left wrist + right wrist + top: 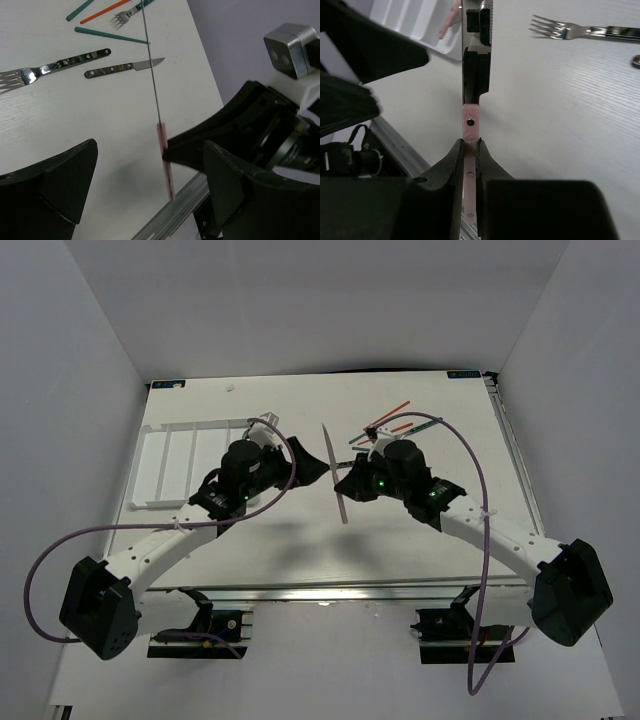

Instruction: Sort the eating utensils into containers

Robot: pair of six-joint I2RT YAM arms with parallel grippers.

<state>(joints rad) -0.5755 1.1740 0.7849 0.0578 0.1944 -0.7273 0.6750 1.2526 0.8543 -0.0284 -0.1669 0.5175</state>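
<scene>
My right gripper (471,145) is shut on the pink handle of a knife (471,122), held on edge above the table with its blade (476,55) pointing away. In the top view the knife (334,477) hangs between the two grippers. My left gripper (150,200) is open, its fingers (60,185) wide apart just short of the knife, without touching it. The white tray (180,460) lies at the left. It also shows in the right wrist view (415,20), with a pink-handled piece (451,17) in one slot.
On the table beyond the knife lie a dark-handled fork (50,67), a dark-handled knife (122,67), a teal chopstick (110,36), a red chopstick (102,11) and another fork (127,15). The table's metal front edge (175,210) is close below. Red chopsticks (395,407) lie at the back.
</scene>
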